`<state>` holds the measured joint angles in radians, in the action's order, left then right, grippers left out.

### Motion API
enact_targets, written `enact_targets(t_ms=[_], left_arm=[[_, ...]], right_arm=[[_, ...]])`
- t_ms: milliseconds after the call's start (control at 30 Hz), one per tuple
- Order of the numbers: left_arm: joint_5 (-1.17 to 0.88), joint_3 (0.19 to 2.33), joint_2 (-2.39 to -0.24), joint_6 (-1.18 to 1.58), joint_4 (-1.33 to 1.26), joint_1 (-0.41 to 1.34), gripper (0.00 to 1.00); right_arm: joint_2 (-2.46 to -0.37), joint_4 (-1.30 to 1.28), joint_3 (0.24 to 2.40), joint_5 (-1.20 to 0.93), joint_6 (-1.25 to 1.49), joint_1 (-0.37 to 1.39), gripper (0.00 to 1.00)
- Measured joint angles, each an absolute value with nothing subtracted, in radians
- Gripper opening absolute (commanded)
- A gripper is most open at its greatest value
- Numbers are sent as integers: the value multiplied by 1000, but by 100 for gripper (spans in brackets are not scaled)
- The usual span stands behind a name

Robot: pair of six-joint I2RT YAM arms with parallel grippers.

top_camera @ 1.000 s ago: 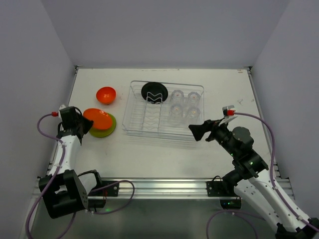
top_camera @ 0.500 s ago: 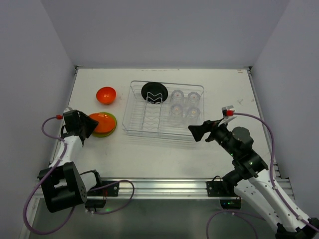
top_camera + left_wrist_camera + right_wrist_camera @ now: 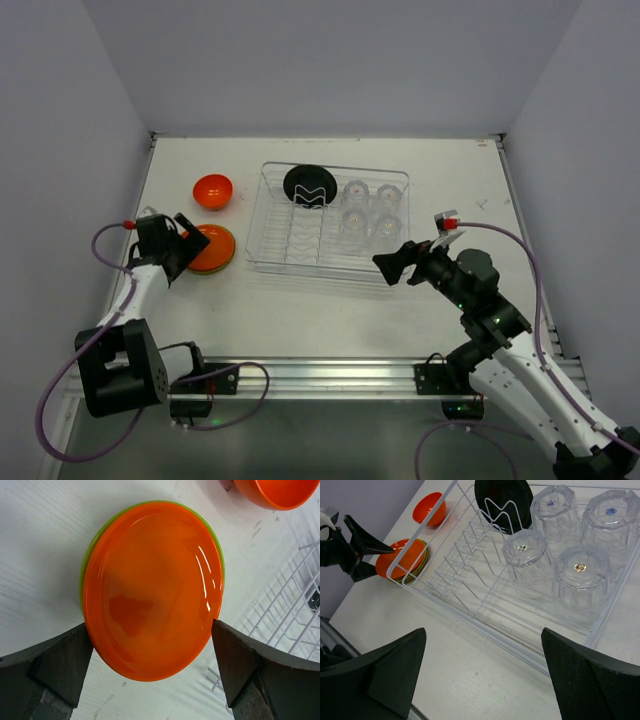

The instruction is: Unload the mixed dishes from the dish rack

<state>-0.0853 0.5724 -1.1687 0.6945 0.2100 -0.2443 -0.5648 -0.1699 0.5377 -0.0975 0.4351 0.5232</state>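
The clear dish rack (image 3: 262,216) stands mid-table. In it a black plate (image 3: 310,186) leans at the back, beside several upturned clear tumblers (image 3: 370,212). Left of the rack a red-orange plate (image 3: 155,585) lies flat on a lime green plate (image 3: 93,541). A small orange bowl (image 3: 213,191) sits behind them. My left gripper (image 3: 150,629) is open, its fingers straddling the near edge of the red-orange plate without gripping it. My right gripper (image 3: 483,632) is open and empty over the table, just before the rack's front rim (image 3: 470,616).
The right wrist view shows the tumblers (image 3: 580,575), the black plate (image 3: 502,500) and thin wire dividers (image 3: 470,545) in the rack's left half. White walls close in the table on three sides. The arm bases sit on a rail (image 3: 320,378) at the near edge.
My left gripper went from shut to open, letting the red-orange plate settle on the lime green one, and swung slightly right. My right gripper edged a little toward the rack.
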Motion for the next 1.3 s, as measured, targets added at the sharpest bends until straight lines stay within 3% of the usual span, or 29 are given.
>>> enact_targets(t_ms=[400,833,1300], left_arm=[[51,635,-1196,665,317,-187,100],[65,726,-1181,603,414,-139,100],[113,910,-687,406,590,-63,100]], right_arm=[[-570,-172,538,-96,425,523,99],[-623,-173,538,-96,406,523,99],[-895,-134,676,-195,395,523,99]])
